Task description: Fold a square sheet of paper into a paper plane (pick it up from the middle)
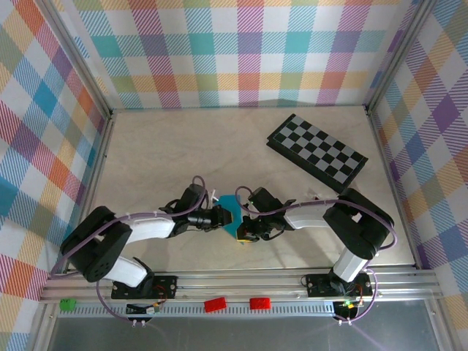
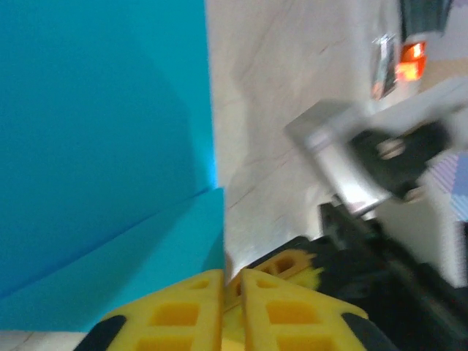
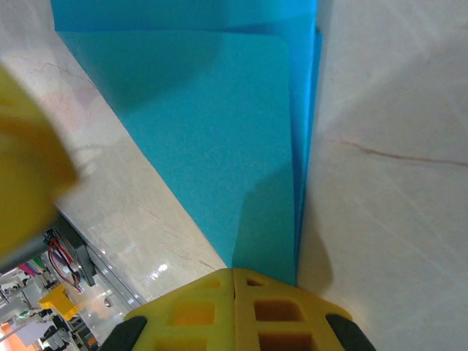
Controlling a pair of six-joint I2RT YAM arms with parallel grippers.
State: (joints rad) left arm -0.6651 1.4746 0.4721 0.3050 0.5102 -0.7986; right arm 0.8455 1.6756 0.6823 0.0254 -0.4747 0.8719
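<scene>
We see the right claw (image 3: pixel 234 272) fully closed, tips at a folded corner of the square sheet of paper (image 3: pixel 219 131); a pinch isn't confirmed. The left claw (image 2: pixel 232 276) shows a thin slit, so we can't call it shut. The sheet sits on the counter (image 1: pixel 183 146), nearer than and left of the checkered board (image 1: pixel 316 152), well apart. Risk: a dragging tip skews or reopens the fold.

top: high over near edge, down on whole desk (image 1: pixel 168 146)
wrists: close on paper (image 3: pixel 219 146)
shared: paper
</scene>
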